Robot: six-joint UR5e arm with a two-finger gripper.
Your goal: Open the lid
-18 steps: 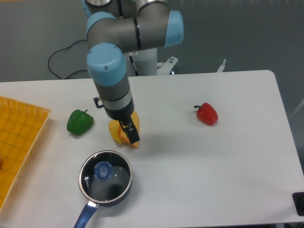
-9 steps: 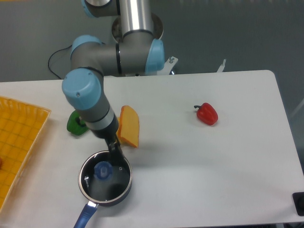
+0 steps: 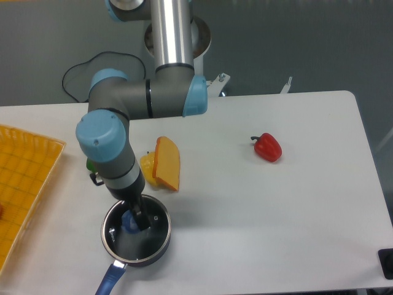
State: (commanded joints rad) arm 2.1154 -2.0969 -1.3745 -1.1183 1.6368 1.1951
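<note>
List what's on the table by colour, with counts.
Red: 1, pepper
Yellow/orange: 3, pepper, food piece, tray
Green: 1, pepper, mostly hidden by the arm
Blue-trimmed: 2, saucepan, lid
Total: 7
End effector sits at the lid's knob.

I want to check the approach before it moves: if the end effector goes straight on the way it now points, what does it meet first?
Most likely the blue knob of the glass lid; the end effector points down right beside it, perhaps already touching. Depth is unclear.
</note>
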